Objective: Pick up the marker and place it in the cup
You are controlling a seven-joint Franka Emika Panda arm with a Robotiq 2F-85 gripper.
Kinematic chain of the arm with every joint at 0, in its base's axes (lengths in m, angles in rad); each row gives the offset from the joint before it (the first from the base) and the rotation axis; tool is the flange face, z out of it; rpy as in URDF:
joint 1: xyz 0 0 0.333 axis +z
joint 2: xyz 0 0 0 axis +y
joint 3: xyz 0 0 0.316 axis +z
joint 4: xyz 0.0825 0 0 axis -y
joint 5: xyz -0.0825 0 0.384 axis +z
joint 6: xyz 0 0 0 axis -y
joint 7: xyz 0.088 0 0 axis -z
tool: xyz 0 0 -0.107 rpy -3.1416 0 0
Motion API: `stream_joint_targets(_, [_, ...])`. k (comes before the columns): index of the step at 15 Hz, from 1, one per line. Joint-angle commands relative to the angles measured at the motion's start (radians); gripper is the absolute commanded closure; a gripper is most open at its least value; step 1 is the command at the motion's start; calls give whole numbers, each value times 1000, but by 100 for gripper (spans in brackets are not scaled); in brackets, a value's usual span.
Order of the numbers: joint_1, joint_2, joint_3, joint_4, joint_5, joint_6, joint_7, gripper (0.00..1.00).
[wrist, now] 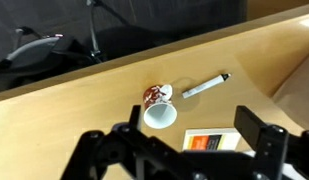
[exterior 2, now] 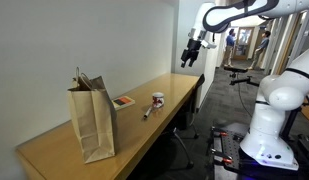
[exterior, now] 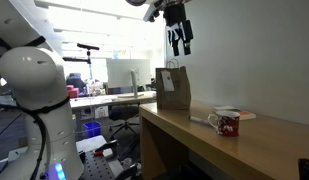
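Hanging high over the wooden surface [exterior: 279, 150], the single gripper [exterior: 178, 40] is wide open and holds nothing. In the wrist view its two dark fingers [wrist: 260, 135] stand far apart at the bottom of the picture.

One of each thing lies on the surface: one marker [wrist: 205, 86], one red-and-white mug [wrist: 159, 108], one brown paper bag [exterior 2: 92, 120] and one orange-and-white booklet [wrist: 209, 141].

The marker lies flat well below the gripper, near the surface's edge on the robot's side. It is just beside the mug but not touching it. In the wrist view the marker sits above the gap between the fingers and a little toward the right one, with the mug to its left. The booklet is lower in that view, nearest the gripper.

Both exterior views show the paper bag standing upright with its top open, well apart from the mug, as well as the arm's white body [exterior 2: 269, 110]. The wrist view catches only part of the bag. Only the wrist view looks down into the mug's white inside and shows the marker's pale barrel with a dark tip. In an exterior view the marker [exterior: 201, 121] is only a thin pale streak beside the mug [exterior: 226, 122].
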Motion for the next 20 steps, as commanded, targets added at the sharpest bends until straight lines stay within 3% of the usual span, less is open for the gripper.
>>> stream_joint_targets(1, [-24,203,106,124,30,18,238,0])
stream_joint_targets(4, [11,404,180,266,62,-13,450,0])
stream_joint_targets(8, [66,643,190,455,152,-35,624,0])
stream_joint_targets(15, [82,971,122,643,348,52,773,0])
stream_joint_targets(20, [95,1102,102,700,403,147,788,0])
